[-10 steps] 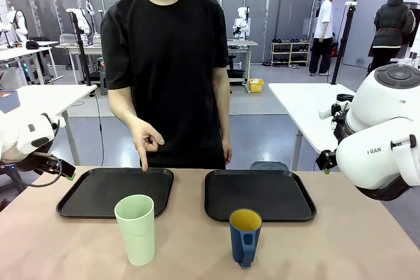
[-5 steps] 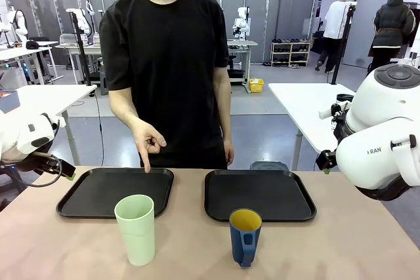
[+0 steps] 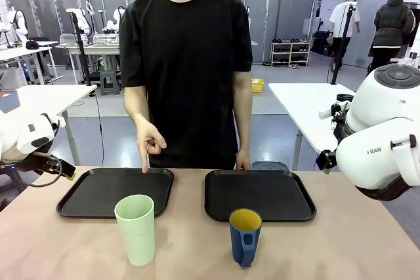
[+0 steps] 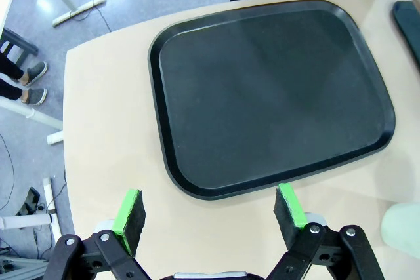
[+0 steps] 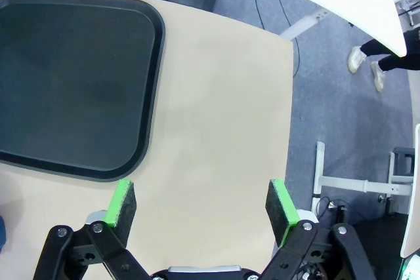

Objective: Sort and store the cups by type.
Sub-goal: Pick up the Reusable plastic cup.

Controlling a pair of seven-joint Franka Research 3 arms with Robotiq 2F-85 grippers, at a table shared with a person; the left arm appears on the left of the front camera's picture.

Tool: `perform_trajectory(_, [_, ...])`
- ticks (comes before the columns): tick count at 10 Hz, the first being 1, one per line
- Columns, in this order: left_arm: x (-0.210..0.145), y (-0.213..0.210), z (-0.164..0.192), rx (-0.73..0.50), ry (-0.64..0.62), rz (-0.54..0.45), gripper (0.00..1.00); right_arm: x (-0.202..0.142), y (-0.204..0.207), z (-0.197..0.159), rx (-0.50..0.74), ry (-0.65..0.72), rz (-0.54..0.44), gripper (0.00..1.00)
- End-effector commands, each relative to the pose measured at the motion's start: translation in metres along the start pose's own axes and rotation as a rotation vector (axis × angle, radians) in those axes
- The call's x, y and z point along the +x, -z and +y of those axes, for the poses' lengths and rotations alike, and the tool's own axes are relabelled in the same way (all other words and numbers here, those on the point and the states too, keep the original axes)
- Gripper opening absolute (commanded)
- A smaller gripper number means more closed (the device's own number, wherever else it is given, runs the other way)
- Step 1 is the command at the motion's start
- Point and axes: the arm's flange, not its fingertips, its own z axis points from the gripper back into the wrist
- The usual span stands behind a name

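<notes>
Green tumbler (image 3: 135, 229) upright, robot-side of L tray (image 3: 92, 195), nearer left gripper (image 4: 210, 206), off to its side. Blue mug (image 3: 245, 236) upright before R tray (image 3: 262, 195), handle twd robot, nearer right gripper (image 5: 197, 204). Both arms high at table ends, jaws wide, empty. Person's hand (image 3: 149, 141) pts at L tray.

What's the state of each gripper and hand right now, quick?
Left gripper: open, empty.
Right gripper: open, empty.
Person's hand: holding nothing, one finger pointing down at the left tray.
</notes>
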Motion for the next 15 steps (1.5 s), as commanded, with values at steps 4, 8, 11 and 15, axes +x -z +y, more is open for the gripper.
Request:
perform_trajectory(4, [0.006,-0.016,0.015,0.008,0.372,0.036,1.00,0.000,0.001,0.001,-0.004,-0.004,-0.001,1.00])
perform_trajectory(8, [0.006,-0.043,0.023,0.021,0.953,0.062,1.00,0.000,0.001,0.001,-0.004,-0.004,-0.001,1.00])
perform_trajectory(11, [-0.001,-0.044,0.018,-0.098,1.212,0.203,1.00,0.000,0.001,0.001,-0.004,-0.004,-0.001,1.00])
perform_trajectory(15, [-0.001,-0.041,0.015,-0.230,1.368,0.224,1.00,0.000,0.001,0.001,-0.004,-0.004,-0.001,1.00])
